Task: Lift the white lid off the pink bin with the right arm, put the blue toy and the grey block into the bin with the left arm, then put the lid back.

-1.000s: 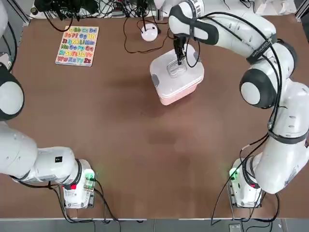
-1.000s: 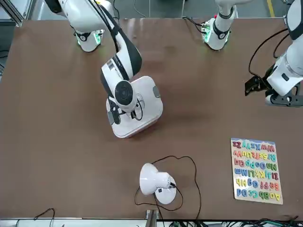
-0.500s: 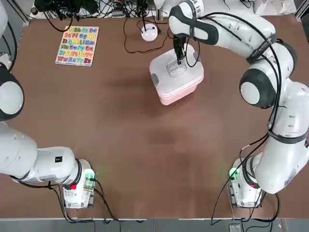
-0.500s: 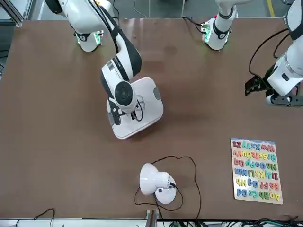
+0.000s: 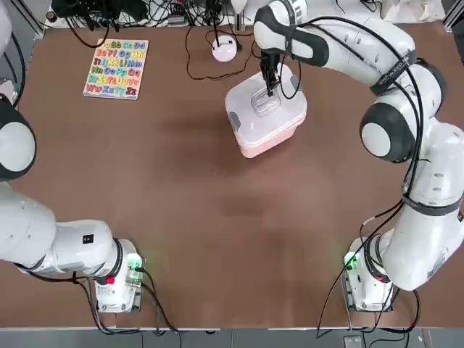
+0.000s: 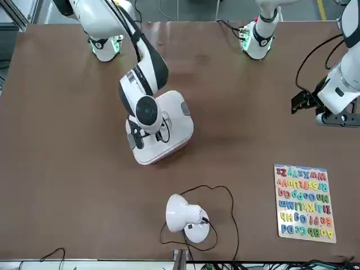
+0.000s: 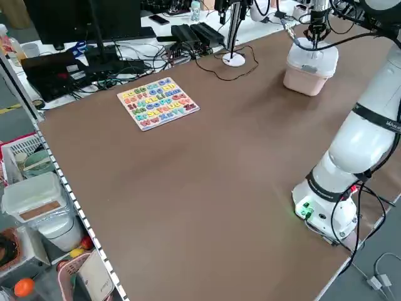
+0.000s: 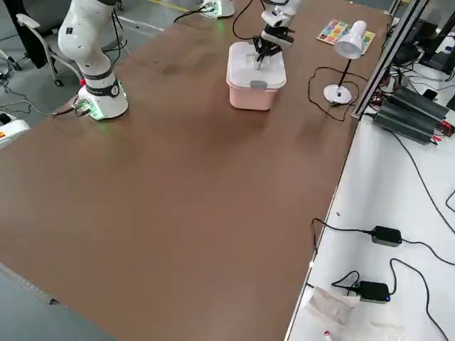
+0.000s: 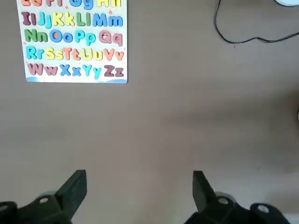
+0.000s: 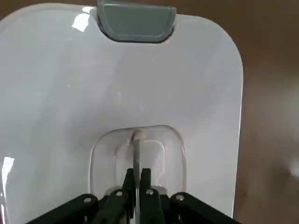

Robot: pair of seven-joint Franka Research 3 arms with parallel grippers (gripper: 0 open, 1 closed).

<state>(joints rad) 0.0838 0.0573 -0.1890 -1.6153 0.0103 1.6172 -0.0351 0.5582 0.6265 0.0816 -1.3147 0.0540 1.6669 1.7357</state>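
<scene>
We find the task at its first step, by our judgement; the white lid [image 5: 265, 105] sits on the pink bin [image 5: 267, 139] at the far middle of the table [image 5: 217, 217], not yet lifted; the right gripper [image 10: 136, 183] stands over the lid's centre, its fingers drawn nearly together on the clear handle [image 10: 136, 142], which appears raised on edge between them; we judge this a pinch on the handle, ready for a lift. The left gripper [image 9: 139, 186] hangs wide open and empty above bare table near the alphabet puzzle [image 5: 116, 69], at the robot's left edge; we judge that arm idle. We cannot find the blue toy or the grey block in any view; whether they lie inside the bin or out of sight we cannot tell; as far as the views show, the lifting, the loading and the re-closing all remain. As to lie: the bin and lid are rounded-square, so no long axis is marked; in the top view they sit turned askew to the table's edges; one grey clip [image 10: 136, 21] shows on the edge beyond the fingers in the right wrist view, another at the edge facing the right side camera; the handle's blade runs from the fingers toward that first clip. A white desk lamp [image 6: 185, 216] with its cable stands beyond the bin, apart from it.
</scene>
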